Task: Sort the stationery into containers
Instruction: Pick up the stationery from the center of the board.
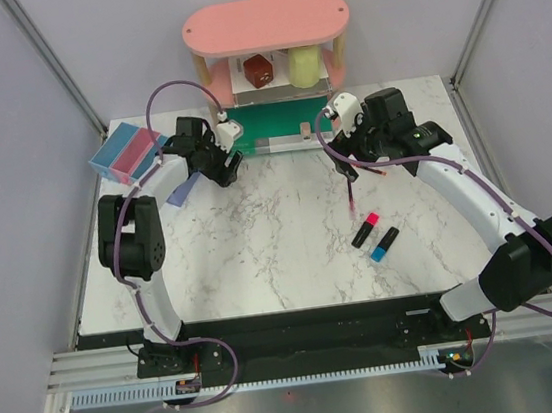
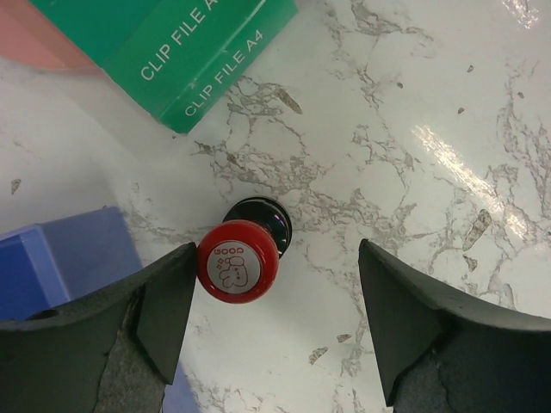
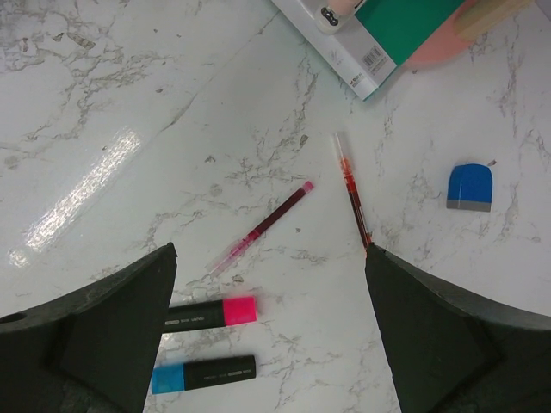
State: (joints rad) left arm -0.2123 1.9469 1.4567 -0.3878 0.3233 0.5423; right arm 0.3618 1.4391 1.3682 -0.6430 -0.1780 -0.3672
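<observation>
Left of green clip file (image 1: 281, 123): containers (image 1: 128, 149). Just off the file's front-left corner: left gripper (image 2: 275, 318) spread open, clamping nothing, straddling red-black stamp (image 2: 238, 261), apparently upright; stamp hard against one finger (image 2: 164, 301), well clear of the other; probably needs a sideways nudge to centre before closing; then a short haul left to the bins.

Off the file's front-right corner: right gripper (image 3: 271, 323) wide open, empty, above thin red pen (image 3: 351, 189); long axis pointing away from the file, across the closing line, offset toward one finger; pinkish refill (image 3: 263, 225) beside it, angled; highlighters (image 3: 207, 314) further out from the file, parallel, nearer the right arm.
</observation>
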